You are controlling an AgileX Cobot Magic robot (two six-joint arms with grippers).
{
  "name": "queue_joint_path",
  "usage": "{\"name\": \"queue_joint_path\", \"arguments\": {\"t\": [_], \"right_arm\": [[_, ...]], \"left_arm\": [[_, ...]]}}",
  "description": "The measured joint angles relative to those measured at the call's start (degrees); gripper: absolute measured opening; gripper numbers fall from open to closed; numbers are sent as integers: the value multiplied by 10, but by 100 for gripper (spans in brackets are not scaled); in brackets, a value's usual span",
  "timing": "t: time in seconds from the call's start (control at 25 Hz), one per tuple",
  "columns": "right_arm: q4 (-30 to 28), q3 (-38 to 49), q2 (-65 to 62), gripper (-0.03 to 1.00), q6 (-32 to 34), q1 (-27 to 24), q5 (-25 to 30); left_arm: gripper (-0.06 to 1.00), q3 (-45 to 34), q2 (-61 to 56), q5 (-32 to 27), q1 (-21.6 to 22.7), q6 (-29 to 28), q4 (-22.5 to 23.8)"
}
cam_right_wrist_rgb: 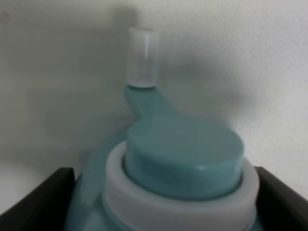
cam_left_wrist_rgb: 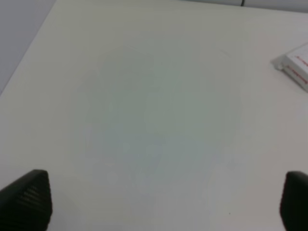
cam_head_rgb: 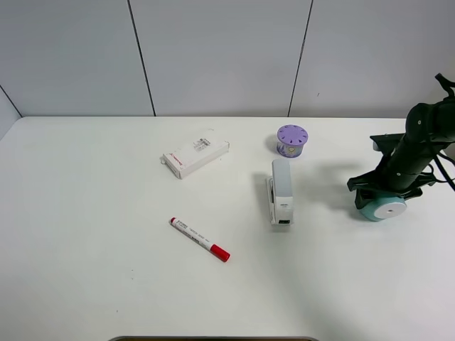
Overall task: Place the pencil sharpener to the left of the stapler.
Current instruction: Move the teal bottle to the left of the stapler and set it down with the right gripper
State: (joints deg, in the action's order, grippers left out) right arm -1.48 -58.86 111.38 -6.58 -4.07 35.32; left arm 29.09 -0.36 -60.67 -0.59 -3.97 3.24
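The teal pencil sharpener (cam_head_rgb: 382, 208) with its flat white round end sits at the far right of the table, well to the right of the stapler (cam_head_rgb: 281, 190). My right gripper (cam_head_rgb: 389, 190) comes down over it, one black finger on each side. The right wrist view is filled by the sharpener (cam_right_wrist_rgb: 183, 154), its teal crank and clear knob (cam_right_wrist_rgb: 142, 57), and my right gripper (cam_right_wrist_rgb: 163, 202) is shut against its sides. The light grey stapler lies lengthwise at the table's middle. My left gripper (cam_left_wrist_rgb: 161, 202) is open over bare table and does not show in the high view.
A small purple cylinder (cam_head_rgb: 291, 140) with a dotted top stands just behind the stapler. A flat white box (cam_head_rgb: 195, 156) lies at the back centre-left, its corner (cam_left_wrist_rgb: 296, 65) showing in the left wrist view. A red-capped marker (cam_head_rgb: 200, 239) lies in front, left of the stapler.
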Motion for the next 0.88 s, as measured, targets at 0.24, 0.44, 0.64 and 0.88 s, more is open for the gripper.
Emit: {"name": "queue_joint_path", "arguments": {"t": [0.24, 0.44, 0.64, 0.88], "right_arm": [[-3, 4, -36, 68, 0, 0, 6], [-3, 4, -88, 68, 4, 0, 17], [-3, 4, -147, 68, 31, 0, 31], [-3, 4, -219, 68, 71, 0, 50]], "left_arm": [[95, 0, 0, 0, 0, 0, 0], [95, 0, 0, 0, 0, 0, 0], [95, 0, 0, 0, 0, 0, 0], [95, 0, 0, 0, 0, 0, 0]]}}
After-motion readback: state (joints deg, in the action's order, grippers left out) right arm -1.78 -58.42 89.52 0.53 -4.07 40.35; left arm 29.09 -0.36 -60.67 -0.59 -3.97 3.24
